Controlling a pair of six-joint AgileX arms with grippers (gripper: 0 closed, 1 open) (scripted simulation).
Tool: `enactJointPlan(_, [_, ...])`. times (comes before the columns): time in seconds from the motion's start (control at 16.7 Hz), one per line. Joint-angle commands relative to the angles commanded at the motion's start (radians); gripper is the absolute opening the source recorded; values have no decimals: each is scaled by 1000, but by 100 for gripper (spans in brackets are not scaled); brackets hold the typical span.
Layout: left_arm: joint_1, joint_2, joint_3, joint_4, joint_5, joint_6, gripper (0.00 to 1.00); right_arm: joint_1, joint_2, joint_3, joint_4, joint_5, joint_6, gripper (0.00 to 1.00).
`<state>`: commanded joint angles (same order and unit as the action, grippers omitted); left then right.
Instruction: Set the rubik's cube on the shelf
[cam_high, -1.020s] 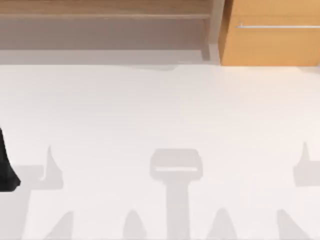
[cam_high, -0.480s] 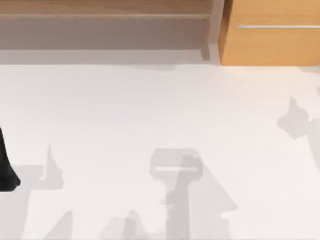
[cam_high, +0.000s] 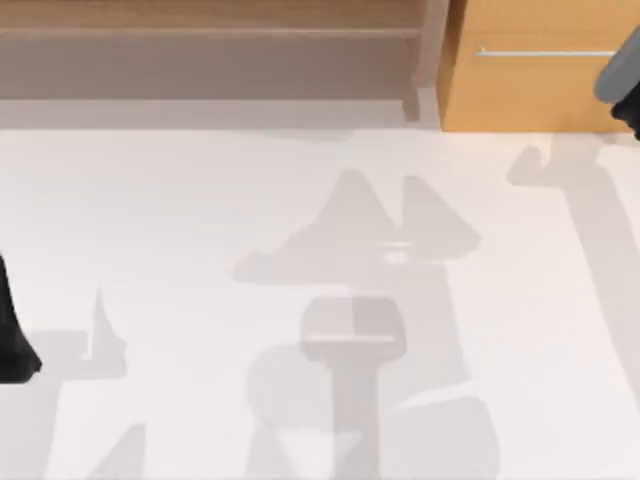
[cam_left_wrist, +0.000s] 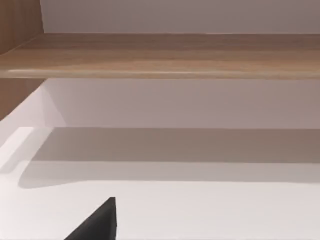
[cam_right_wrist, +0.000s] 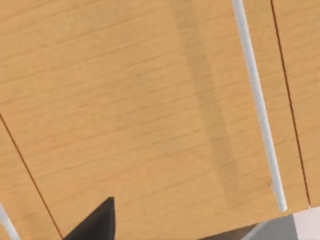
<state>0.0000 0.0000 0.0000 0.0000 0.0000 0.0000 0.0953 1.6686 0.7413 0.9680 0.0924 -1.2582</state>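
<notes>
The right arm (cam_high: 622, 85) has swung up to the drawer (cam_high: 540, 90); its claw's state I cannot tell. No rubik's cube visible; rigid, light, best pinched across opposite faces. The shelf (cam_high: 210, 30) is bare.

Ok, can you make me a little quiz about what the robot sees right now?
1. True or false: the right arm is at the orange-tan wooden drawer, by the top view's right edge.
2. What does the left wrist view look at? A: the long light-brown wooden shelf board. B: a blue bowl. C: a red door.
3. Fill in: the thin silver handle belongs to the ____.

Key: 1 true; 2 A; 3 drawer.
</notes>
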Motion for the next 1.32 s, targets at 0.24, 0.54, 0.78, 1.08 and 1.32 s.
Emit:
enactJointPlan(0.24, [0,0,0,0,0,0,100,37,296,112,168,55,-172,100])
enactJointPlan(0.54, [0,0,0,0,0,0,100,74,525,191,296,110,-284,100])
enactJointPlan(0.78, [0,0,0,0,0,0,100,81,562,203,316,120,-300,100])
enactJointPlan(1.08, [0,0,0,0,0,0,100,76,565,214,307,116,-299,100])
enactJointPlan(1.32, [0,0,0,0,0,0,100,71,603,295,264,110,-300,100])
